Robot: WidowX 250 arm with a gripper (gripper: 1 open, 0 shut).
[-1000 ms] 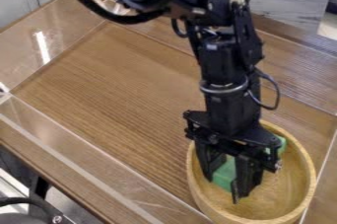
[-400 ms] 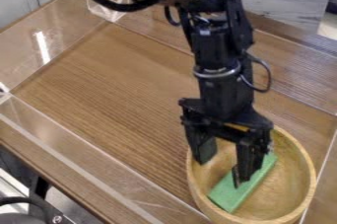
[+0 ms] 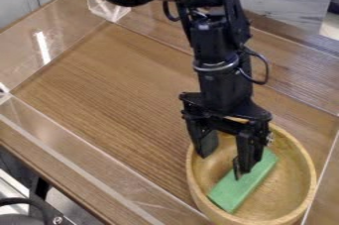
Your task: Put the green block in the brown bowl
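Observation:
The green block [image 3: 249,187] lies flat inside the brown bowl [image 3: 302,201], slanting from the bowl's middle toward its near wall. The bowl sits at the table's near right corner. My gripper [image 3: 227,153] hangs straight down just above the bowl, open, with its two black fingers [image 3: 247,157] spread apart. Nothing is held between them. The right finger's tip overlaps the block's upper end in this view; whether it touches cannot be made out.
The wooden table [image 3: 119,80] stretches to the left and behind the bowl. A clear plastic wall [image 3: 79,150] runs along the near left edge. My black arm [image 3: 212,41] rises from the gripper toward the top of the view.
The gripper was shut on the green block a second ago; it has opened and risen slightly, and the block now lies loose in the bowl.

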